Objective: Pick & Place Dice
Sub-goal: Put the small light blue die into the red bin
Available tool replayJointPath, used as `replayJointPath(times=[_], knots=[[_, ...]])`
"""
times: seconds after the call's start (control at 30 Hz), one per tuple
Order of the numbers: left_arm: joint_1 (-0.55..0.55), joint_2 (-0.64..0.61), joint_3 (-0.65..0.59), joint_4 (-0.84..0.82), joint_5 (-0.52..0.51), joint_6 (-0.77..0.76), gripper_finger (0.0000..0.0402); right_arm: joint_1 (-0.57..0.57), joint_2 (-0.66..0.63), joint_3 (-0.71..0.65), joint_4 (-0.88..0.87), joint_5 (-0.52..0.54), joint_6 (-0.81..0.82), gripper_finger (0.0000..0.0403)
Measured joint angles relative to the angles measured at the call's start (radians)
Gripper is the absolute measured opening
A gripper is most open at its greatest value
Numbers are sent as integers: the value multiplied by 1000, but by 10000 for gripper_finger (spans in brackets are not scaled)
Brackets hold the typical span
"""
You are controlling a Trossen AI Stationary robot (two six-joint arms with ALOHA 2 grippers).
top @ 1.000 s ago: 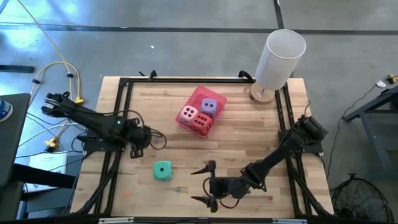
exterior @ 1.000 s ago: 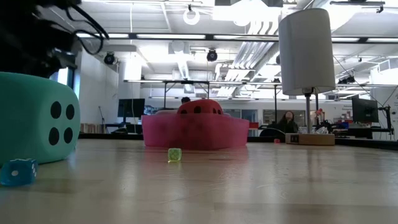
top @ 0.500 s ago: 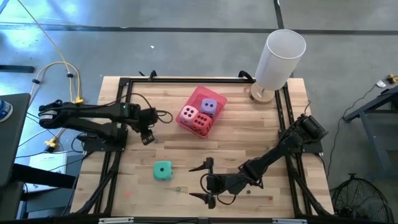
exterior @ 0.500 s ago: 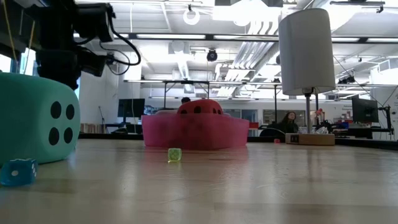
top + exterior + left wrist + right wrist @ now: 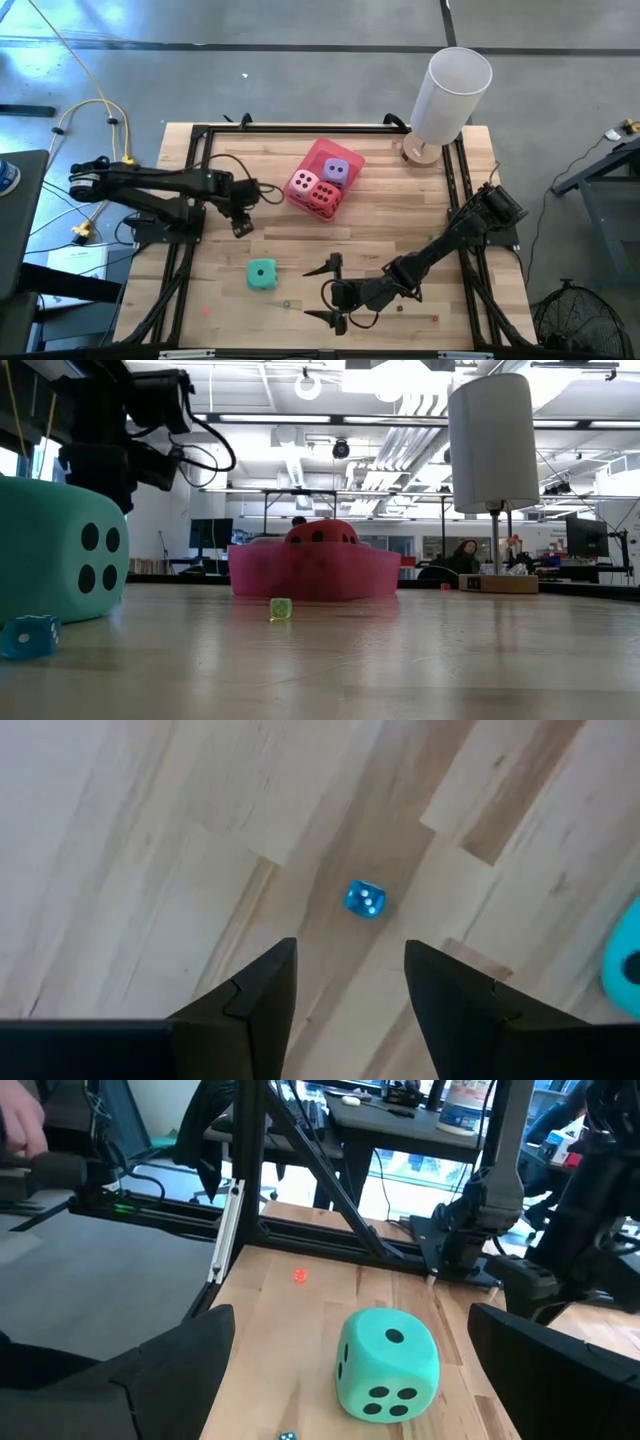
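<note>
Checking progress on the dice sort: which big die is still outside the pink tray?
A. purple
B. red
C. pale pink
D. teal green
D: the teal green die sits alone on the bare wood near the table's front, while the purple die, red die and pale pink die lie in the pink tray.

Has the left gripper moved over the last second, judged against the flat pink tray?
Yes. In the high view the left gripper has swung toward the far side and nearer the flat pink tray, stopping short of its left edge.
</note>
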Motion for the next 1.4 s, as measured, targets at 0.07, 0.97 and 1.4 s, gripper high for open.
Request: replayJointPath(times=[0.07,0.97,1.4], knots=[[0,23,0,4,0,-1,179,0,0,0,0,0,1,394],[-20,232,0,164,17,-52,179,-34,0,0,30,3,118,394],[-21,288,2,152,-36,-32,179,-75,0,0,9,-5,231,394]])
